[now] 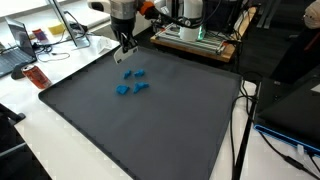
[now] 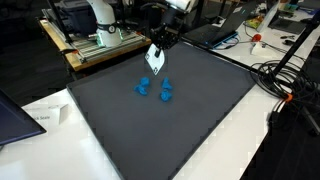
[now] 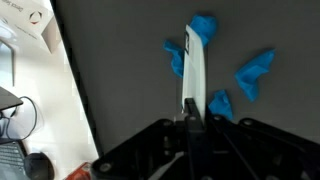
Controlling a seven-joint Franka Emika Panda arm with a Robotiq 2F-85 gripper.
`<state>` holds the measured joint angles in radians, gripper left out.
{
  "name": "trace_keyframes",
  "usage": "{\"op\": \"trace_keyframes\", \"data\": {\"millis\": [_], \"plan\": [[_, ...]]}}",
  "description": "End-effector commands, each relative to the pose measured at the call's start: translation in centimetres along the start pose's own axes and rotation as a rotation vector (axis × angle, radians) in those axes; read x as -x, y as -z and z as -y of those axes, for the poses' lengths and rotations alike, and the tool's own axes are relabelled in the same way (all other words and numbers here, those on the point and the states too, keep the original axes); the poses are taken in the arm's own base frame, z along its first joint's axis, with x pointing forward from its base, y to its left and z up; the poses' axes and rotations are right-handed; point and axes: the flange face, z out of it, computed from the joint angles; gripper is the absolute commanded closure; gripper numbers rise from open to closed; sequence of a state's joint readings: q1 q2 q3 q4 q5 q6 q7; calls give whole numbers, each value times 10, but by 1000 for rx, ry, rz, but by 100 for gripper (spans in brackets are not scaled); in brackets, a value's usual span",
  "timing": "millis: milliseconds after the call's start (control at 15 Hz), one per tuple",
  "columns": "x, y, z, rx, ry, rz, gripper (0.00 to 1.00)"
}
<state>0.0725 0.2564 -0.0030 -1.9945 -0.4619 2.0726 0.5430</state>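
End effector (image 3: 188, 128) clenched on card (image 3: 195, 65), pinching one end. Free end therefore juts out toward mat (image 3: 130, 70), seen edge-on in wrist view.

Card (image 2: 153, 59) hangs tilted, clear of mat, not touching it.

Blue pieces (image 3: 255, 73) lie loose near card tip, some either side, in small cluster (image 1: 131, 82) toward mat's far part.

Mat (image 1: 180, 120) is dark, so pieces stand out; it covers most of white bench (image 1: 60, 130).

Equipment (image 1: 195, 35) sits beyond far edge.
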Motion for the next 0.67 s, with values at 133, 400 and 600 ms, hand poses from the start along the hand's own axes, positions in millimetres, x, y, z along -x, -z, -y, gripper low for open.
{"op": "trace_keyframes", "data": {"millis": [133, 400, 600], "plan": [[6, -2, -20, -124, 76, 38, 99], [8, 3, -32, -184, 89, 24, 99], [11, 9, -38, -224, 95, 4, 99]]}}
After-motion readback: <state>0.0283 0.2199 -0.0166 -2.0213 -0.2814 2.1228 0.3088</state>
